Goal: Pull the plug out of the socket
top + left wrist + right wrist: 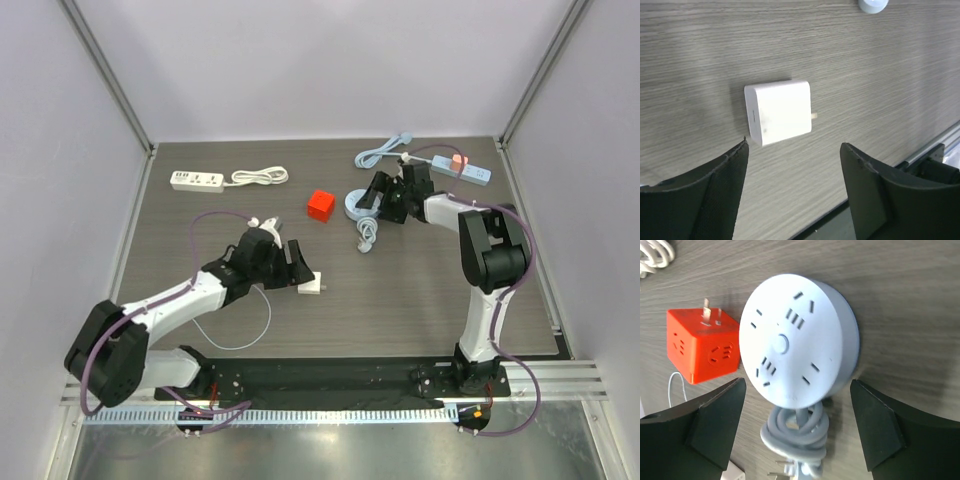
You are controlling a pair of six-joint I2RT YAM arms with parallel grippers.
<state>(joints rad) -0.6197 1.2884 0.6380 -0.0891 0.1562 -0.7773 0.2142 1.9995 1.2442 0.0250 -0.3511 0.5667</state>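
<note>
A white plug block (779,111) lies on the wooden table with a metal prong showing on its right side; it is in no socket. In the top view the white plug block (310,287) sits just past my left gripper (298,268). My left gripper (794,144) is open and empty, its fingertips just short of the block. A round pale-blue socket (797,337) lies with all its slots empty, also seen in the top view (357,206). My right gripper (797,382) is open, its fingers either side of the socket's near edge without touching it; in the top view the right gripper (370,198) is over the socket.
A red cube socket (702,347) with bare prongs lies left of the round socket. The round socket's grey cable (797,437) is coiled beside it. A white power strip (197,180) lies back left. A blue strip (465,171) with a red plug lies back right.
</note>
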